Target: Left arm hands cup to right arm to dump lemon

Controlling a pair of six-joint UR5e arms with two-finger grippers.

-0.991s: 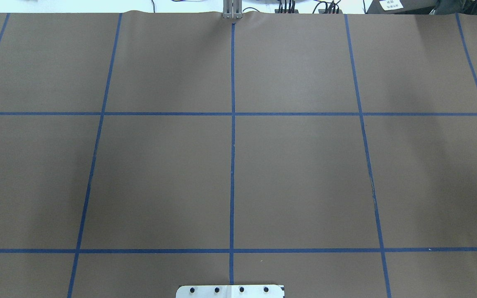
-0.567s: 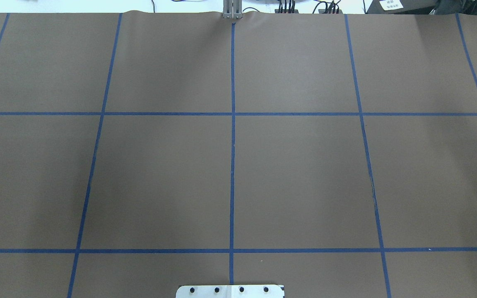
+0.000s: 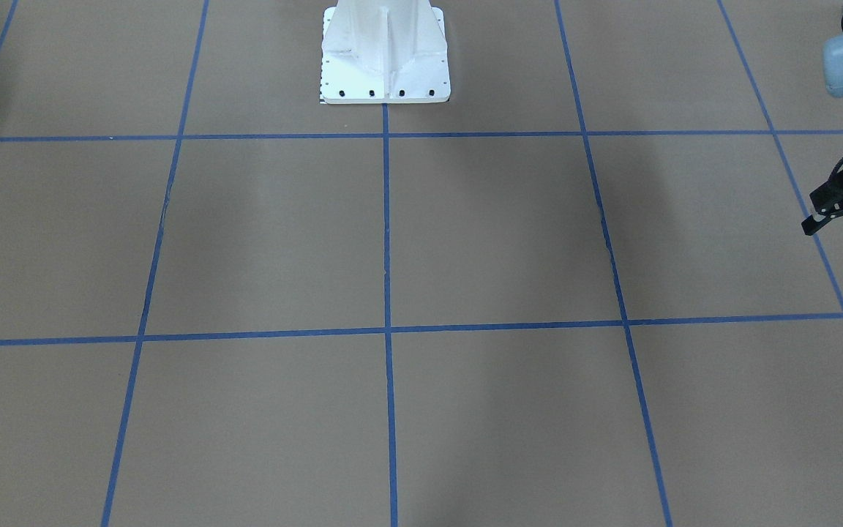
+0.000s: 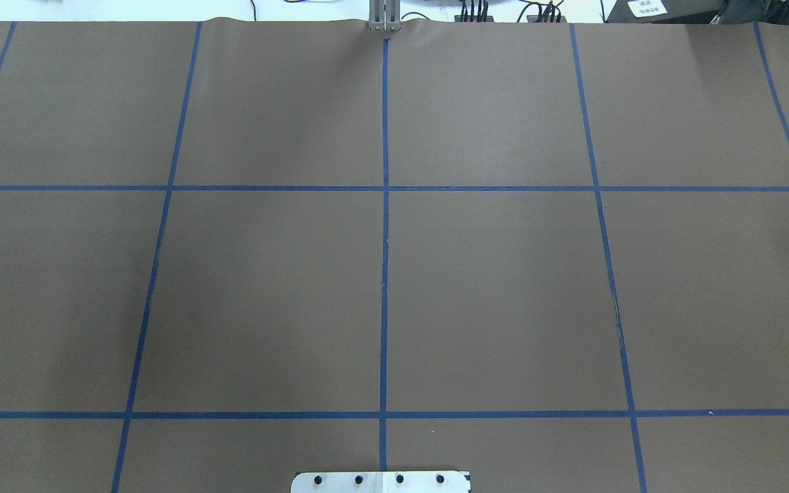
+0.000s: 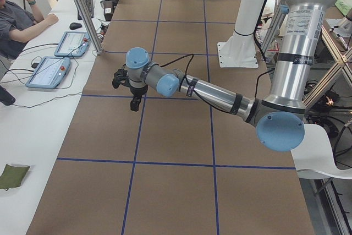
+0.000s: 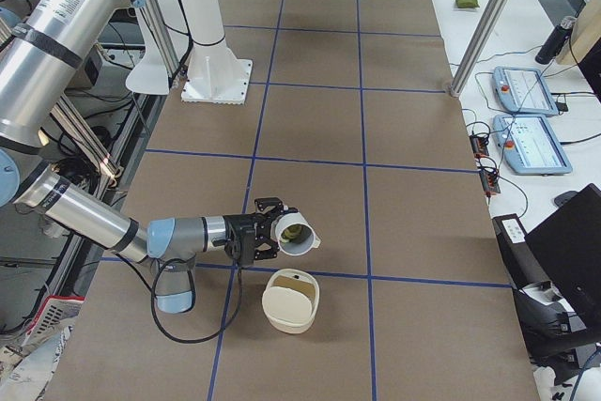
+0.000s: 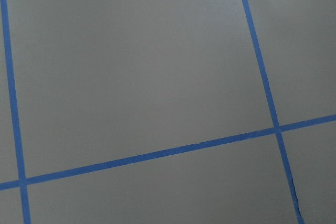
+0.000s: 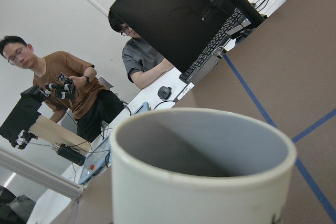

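Right hand (image 6: 272,232) at tipped cup (image 6: 310,241) with lemon (image 6: 293,229), bowl (image 6: 289,302) at 6 o'clock; cup is gripped. Left hand (image 3: 840,233) spread wide. Cup lettering unreadable.

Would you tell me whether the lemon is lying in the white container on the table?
No, the lemon shows inside the mouth of the tipped cup, apart from the container.
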